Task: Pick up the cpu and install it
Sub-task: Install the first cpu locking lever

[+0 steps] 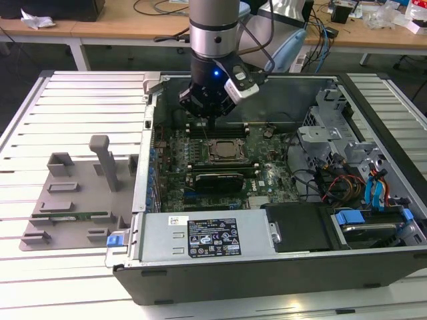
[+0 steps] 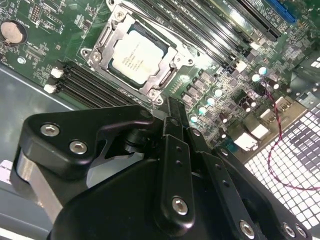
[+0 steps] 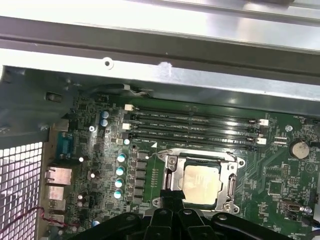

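Already seated: cpu (image 2: pixel 136 56) lying in socket frame (image 2: pixel 100 47); end effector (image 1: pixel 205 113) hovering just above, empty, fully shut. Install step apparently finished.

1. The cpu (image 3: pixel 201 183) lies flat inside the socket frame (image 3: pixel 200 181) on the motherboard (image 3: pixel 270 175).
2. Four memory slots (image 3: pixel 195 127) run side by side at the frame's 12 o'clock.
3. The gripper (image 3: pixel 172 197) reaches the frame's 7 o'clock corner.
4. A coin cell (image 3: pixel 300 149) sits at the frame's 2 o'clock.

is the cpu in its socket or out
In. The cpu lies flat inside the socket frame in both wrist views, with the end effector above it.
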Robot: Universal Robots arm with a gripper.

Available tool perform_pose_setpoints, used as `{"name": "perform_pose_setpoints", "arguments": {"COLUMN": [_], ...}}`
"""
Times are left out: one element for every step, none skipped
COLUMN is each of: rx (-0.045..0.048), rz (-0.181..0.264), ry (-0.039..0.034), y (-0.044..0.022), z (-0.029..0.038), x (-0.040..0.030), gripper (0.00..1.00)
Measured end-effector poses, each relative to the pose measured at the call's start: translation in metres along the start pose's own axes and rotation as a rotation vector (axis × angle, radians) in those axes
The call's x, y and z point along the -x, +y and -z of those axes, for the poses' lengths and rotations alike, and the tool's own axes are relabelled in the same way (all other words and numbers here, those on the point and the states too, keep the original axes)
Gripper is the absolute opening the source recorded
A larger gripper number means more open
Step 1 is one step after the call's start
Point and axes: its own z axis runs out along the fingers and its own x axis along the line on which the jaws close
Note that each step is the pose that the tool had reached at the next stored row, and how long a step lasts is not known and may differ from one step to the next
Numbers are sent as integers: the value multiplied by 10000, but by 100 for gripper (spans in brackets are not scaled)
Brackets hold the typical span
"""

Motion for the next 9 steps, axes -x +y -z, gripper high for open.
{"name": "perform_pose_setpoints", "arguments": {"rx": [1, 1, 0, 0, 0, 0, 0, 1, 1], "rz": [0, 0, -1, -1, 0, 0, -2, 0, 1], "ry": [-1, -1, 0, 0, 0, -1, 0, 0, -1], "y": [12, 27, 38, 59, 78, 105, 121, 131, 139], "z": [0, 1, 1, 2, 2, 3, 4, 5, 4], "x": [-13, -30, -42, -56, -64, -84, -104, -128, -163], "gripper": [11, 11, 11, 11, 11, 11, 11, 11, 11]}}
